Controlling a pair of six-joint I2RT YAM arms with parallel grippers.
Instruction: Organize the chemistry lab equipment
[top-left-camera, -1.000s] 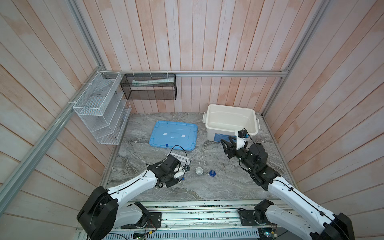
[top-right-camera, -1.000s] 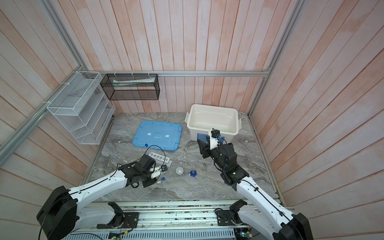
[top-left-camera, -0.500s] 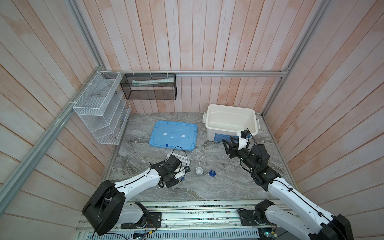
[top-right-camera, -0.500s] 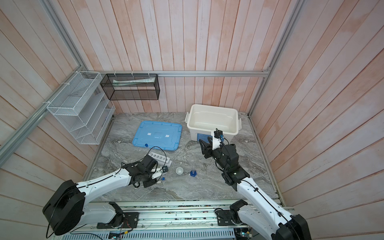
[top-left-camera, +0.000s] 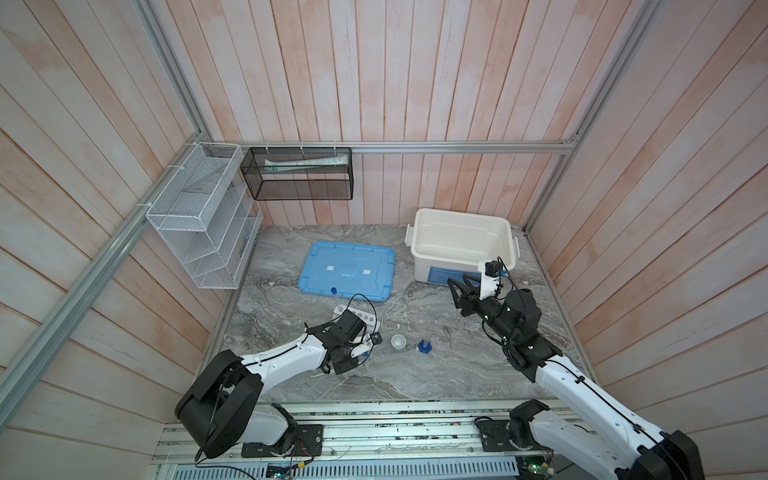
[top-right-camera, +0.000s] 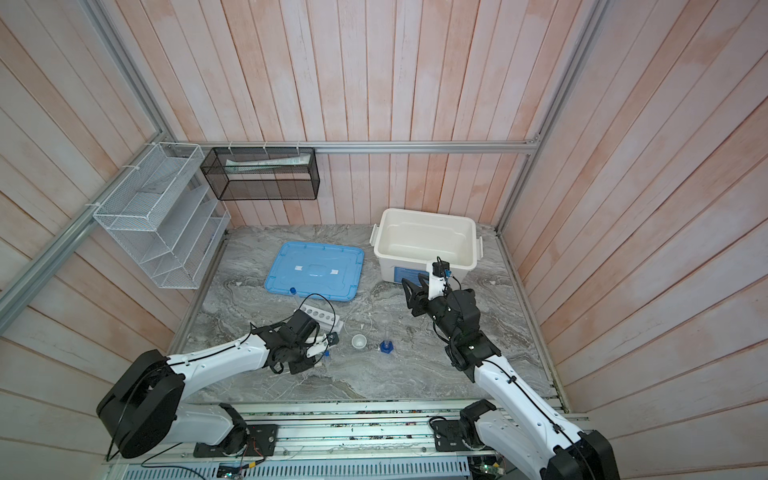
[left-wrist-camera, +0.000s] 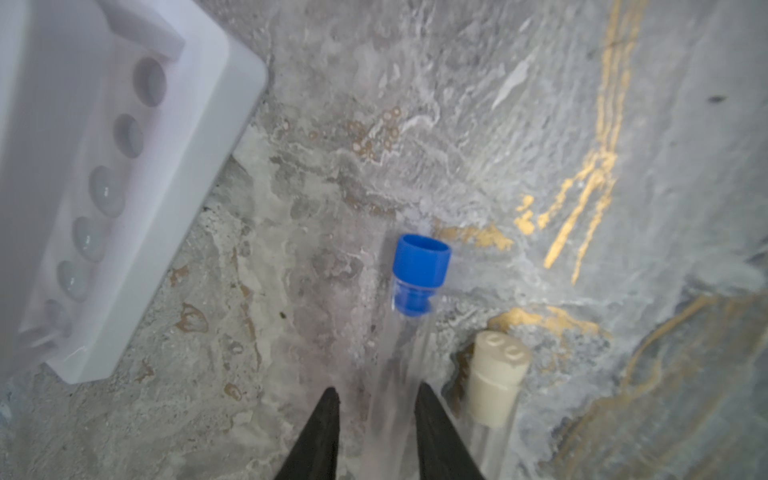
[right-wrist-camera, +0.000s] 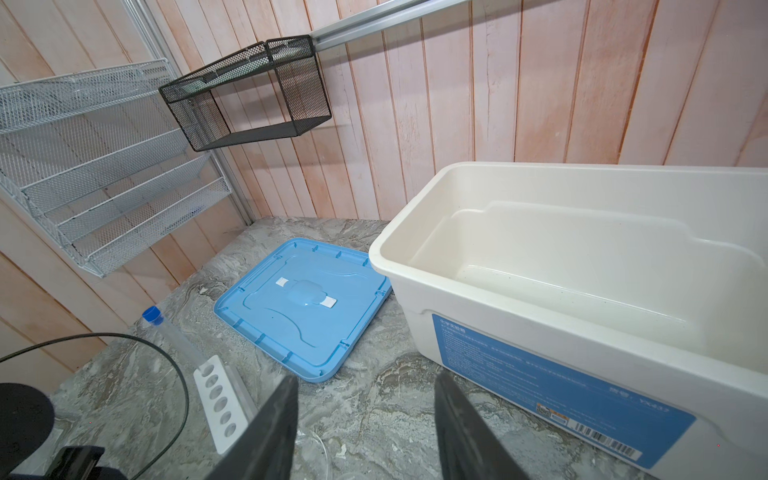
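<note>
Comparing with a second ago, both top views show the left arm's shoulder swung slightly toward the middle. The left pincer stays low over the same patch of table, lower left of centre, its jaws drawn closer. The right pincer hangs right of centre, much where it was, in front of the white bin.

In both top views only the cap of the lying blue-capped tube peeks out beside the left wrist. The rack lies just above that wrist, with the standing blue-capped tube tilted in its end hole. The dish and the blue hexagonal piece sit apart from each other between the arms. The blue lid lies flat above the rack.

In the left wrist view the jaws stand narrowly apart, straddling the lying blue-capped tube. One finger is against the glass, and a strip of table shows on the other side. The tube's cap points up the frame. The white-capped tube lies just right of it, close by that finger, and the rack fills the left edge.

In the right wrist view the right pincer's jaws are wide apart at bottom centre with nothing between them but table. The bin is at right, the lid at centre, and the rack with its tilted tube at lower left behind a black cable loop.
</note>
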